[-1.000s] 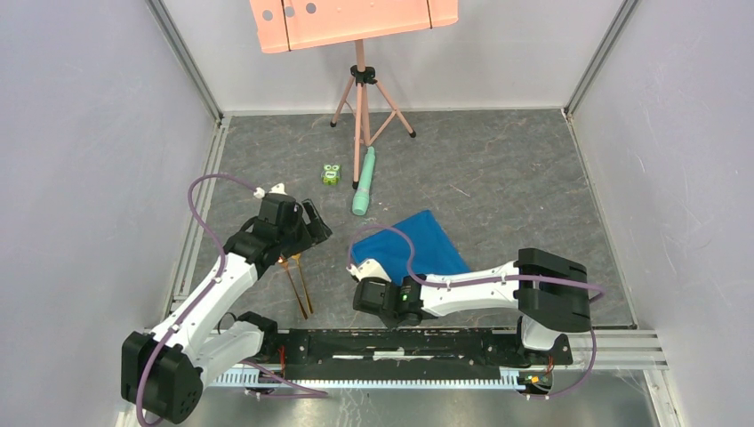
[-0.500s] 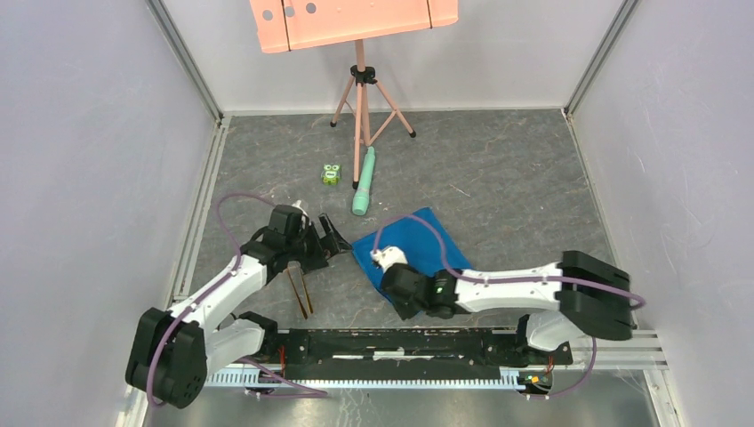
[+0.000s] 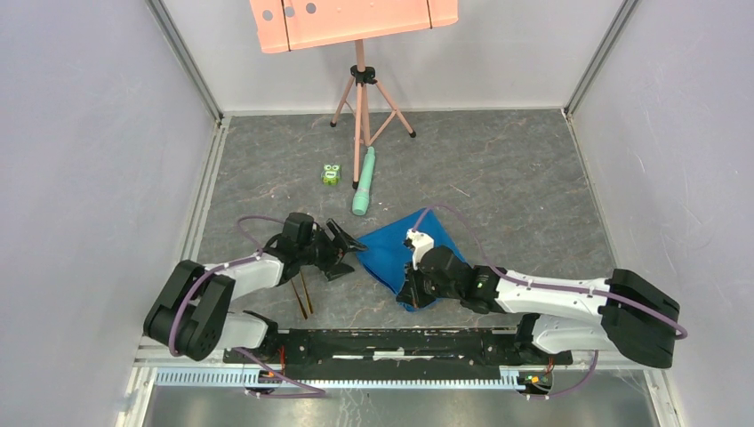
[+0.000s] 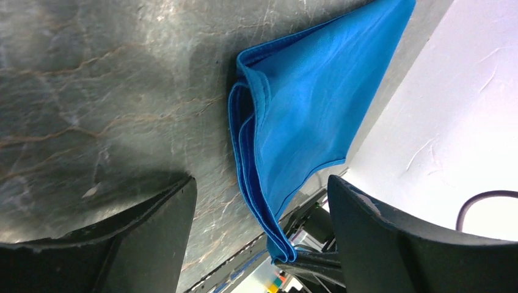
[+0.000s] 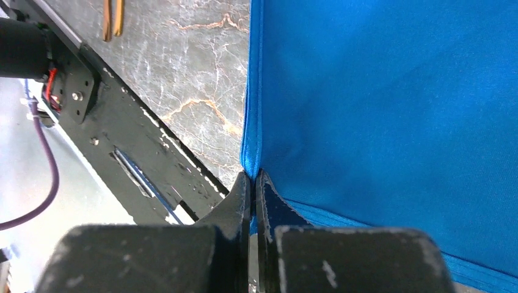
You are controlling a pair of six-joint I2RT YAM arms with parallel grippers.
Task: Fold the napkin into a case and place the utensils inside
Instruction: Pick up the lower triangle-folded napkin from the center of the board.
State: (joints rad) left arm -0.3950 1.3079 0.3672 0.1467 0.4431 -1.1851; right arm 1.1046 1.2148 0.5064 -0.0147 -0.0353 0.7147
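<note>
Napkin (image 3: pixel 389 253) sits folded in layers on the grey table (image 3: pixel 516 178), between my two arms and just past the black base rail (image 3: pixel 400 342). Nearest to me, the right gripper (image 5: pixel 251 178) has its fingers pressed together on the near hem of the blue cloth, pinching it at a corner. In the right wrist view the cloth spreads smooth and flat beyond that pinch.

To the left, the utensils (image 3: pixel 303 294) lie side by side on the table. They are well apart from the napkin, and the left forearm crosses over their far ends. I cannot tell fork from spoon from here.

A little further out, the left gripper (image 3: pixel 349 255) is low and points at the napkin's left corner. Its fingers (image 4: pixel 153 238) are spread wide with the stacked folded edges between them, and I cannot see them touching the cloth.

Beyond the napkin lie a pale green tube (image 3: pixel 363 182) and, beside it, a small green toy (image 3: pixel 332 174). At the far wall is a pink tripod (image 3: pixel 360 89) carrying a pink board (image 3: pixel 356 20).
</note>
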